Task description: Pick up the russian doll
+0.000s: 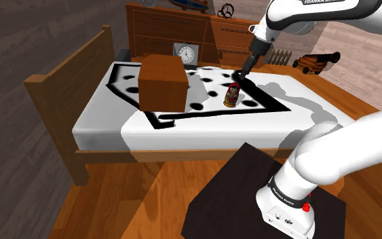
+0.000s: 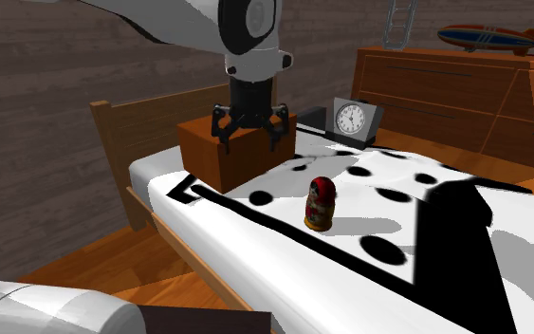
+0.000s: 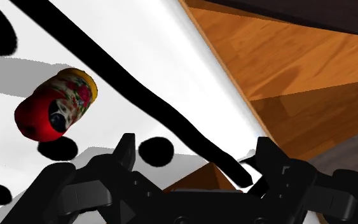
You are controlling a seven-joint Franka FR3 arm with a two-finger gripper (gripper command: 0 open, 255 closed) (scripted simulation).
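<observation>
The russian doll (image 1: 232,95) is small, red with a yellow base and a flowered front, and stands upright on the white bedspread with black dots (image 1: 203,108). In the second exterior view the doll (image 2: 321,203) stands alone near the bed's near edge. My black gripper (image 1: 240,73) hangs open just above and behind it, touching nothing. From the second exterior view the gripper (image 2: 250,142) is higher than the doll and to its left. In the wrist view the doll (image 3: 58,105) lies off to one side of the open gripper (image 3: 196,153), not between the fingers.
A brown wooden box (image 1: 162,81) sits on the bed close to the doll. A grey alarm clock (image 2: 352,120) stands behind it. A wooden dresser (image 2: 454,95) carries a model airship (image 2: 487,38). A toy cannon (image 1: 315,62) is at the far right. Wooden bed ends (image 1: 67,75) frame the mattress.
</observation>
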